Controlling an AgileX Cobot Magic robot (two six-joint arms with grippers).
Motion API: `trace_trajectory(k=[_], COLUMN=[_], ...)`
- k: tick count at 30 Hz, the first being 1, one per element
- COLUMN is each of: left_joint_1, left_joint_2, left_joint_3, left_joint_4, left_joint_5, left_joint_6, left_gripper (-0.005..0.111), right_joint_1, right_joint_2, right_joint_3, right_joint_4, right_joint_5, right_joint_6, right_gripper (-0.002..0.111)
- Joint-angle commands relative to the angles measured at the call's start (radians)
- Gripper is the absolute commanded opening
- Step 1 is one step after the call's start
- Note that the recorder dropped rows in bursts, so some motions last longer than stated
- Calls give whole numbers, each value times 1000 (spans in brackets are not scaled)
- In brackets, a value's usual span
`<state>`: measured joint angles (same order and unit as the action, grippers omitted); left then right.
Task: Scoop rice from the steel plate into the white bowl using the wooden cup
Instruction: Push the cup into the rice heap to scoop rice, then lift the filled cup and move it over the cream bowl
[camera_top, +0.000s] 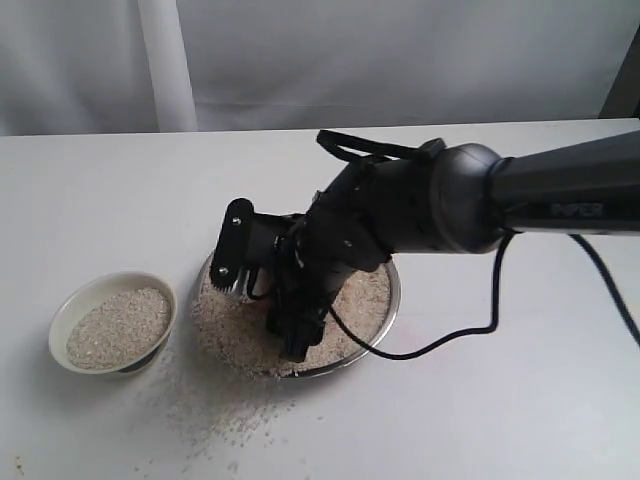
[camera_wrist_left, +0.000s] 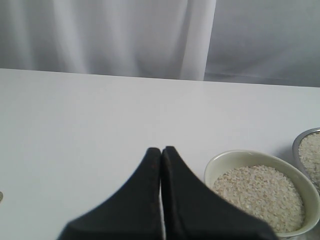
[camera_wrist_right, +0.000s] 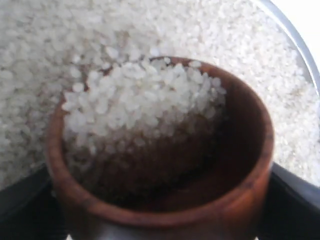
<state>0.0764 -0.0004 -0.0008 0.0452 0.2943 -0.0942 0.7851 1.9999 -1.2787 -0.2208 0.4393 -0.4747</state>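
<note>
Two fingers (camera_wrist_right: 296, 200) grip the wooden cup (camera_wrist_right: 237, 160), half full of rice (camera_wrist_right: 140, 100).

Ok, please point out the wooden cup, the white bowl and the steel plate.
wooden cup (camera_wrist_right: 245, 135): right wrist view, bare inner wall.
white bowl (camera_top: 73, 306): exterior view, bare inner wall.
steel plate (camera_top: 394, 300): exterior view, right rim.

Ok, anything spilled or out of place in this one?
Yes. Loose rice lies scattered on the table, between the white bowl and the steel plate and nearer the camera. It belongs in the dishes; nothing else stands out.
</note>
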Motion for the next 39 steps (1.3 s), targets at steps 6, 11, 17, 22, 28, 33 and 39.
trace_trajectory(k=[6, 11, 17, 22, 28, 33, 39], left_joint_1=[-6, -6, -6, -6, -6, -6, -6], left_joint_2=[0, 0, 0, 0, 0, 0, 0], left_joint_3=[1, 1, 1, 1, 1, 1, 1], left_joint_4=[-1, -1, -1, -1, -1, -1, -1], left_joint_5=[-10, -10, -10, -10, -10, -10, -10], left_joint_6=[-2, -2, -2, -2, -2, -2, -2], left_gripper=[0, 0, 0, 0, 0, 0, 0], right_joint_1=[-73, -76, -76, -76, -76, -72, -9], right_joint_2=[-126, -140, -142, -145, -145, -145, -142], right_joint_3=[221, 312, 317, 317, 315, 239, 64], right_joint_4=[108, 143, 143, 135, 129, 92, 18], right_joint_5=[-380, -578, -570, -567, -552, -406, -233], right_joint_6=[11, 12, 12, 12, 12, 4, 4], right_gripper=[0, 0, 0, 0, 0, 0, 0])
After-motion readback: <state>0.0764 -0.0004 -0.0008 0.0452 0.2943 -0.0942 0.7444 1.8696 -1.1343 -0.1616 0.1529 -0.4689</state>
